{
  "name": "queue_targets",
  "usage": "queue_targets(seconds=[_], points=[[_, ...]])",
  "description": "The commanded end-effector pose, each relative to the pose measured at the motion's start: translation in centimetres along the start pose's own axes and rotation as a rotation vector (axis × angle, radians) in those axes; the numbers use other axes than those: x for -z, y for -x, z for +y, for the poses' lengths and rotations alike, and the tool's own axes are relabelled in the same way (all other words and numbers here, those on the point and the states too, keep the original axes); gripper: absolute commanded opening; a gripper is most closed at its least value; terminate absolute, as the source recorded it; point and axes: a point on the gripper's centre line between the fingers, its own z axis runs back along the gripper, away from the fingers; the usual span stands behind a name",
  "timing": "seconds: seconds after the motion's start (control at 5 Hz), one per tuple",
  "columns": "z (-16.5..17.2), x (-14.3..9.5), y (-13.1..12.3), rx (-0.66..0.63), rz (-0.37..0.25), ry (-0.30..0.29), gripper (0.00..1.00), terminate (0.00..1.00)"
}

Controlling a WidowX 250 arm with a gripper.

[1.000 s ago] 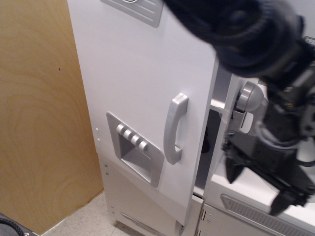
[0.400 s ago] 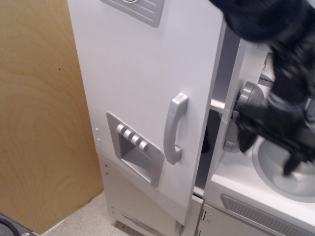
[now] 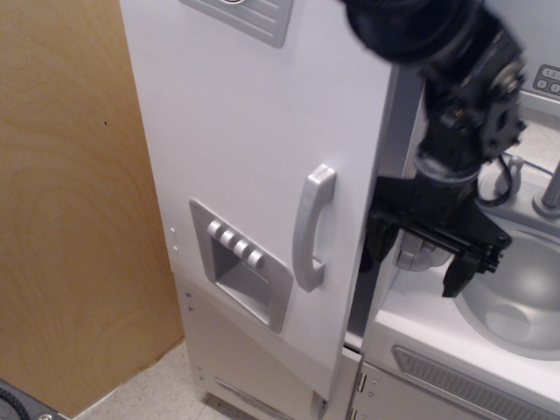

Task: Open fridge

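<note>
The tall white toy fridge fills the middle of the view. Its large door stands slightly ajar at the right edge, with a dark gap behind it. The door has a vertical silver bar handle and a recessed four-button dispenser panel. My black gripper hangs just right of the door's free edge, fingers spread open and pointing down. One fingertip sits close to the door edge at the gap, the other over the sink rim. It holds nothing.
A wooden panel stands left of the fridge. A white toy counter with a grey sink basin and a tap is at the right. A lower cabinet drawer sits below. The floor shows at the bottom left.
My gripper has moved up and left from over the counter front to the door's free edge. The door stays ajar about the same.
</note>
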Motion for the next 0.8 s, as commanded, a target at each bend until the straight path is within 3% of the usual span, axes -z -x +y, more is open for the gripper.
queue_targets(seconds=[0.0, 0.4, 0.6], points=[[3.2, -3.0, 5.1, -0.031, -0.056, -0.054, 1.0, 0.0], [9.1, -3.9, 9.0, -0.135, -0.107, -0.092, 1.0, 0.0], [13.7, -2.9, 10.5, -0.336, -0.098, -0.133, 1.0, 0.0]])
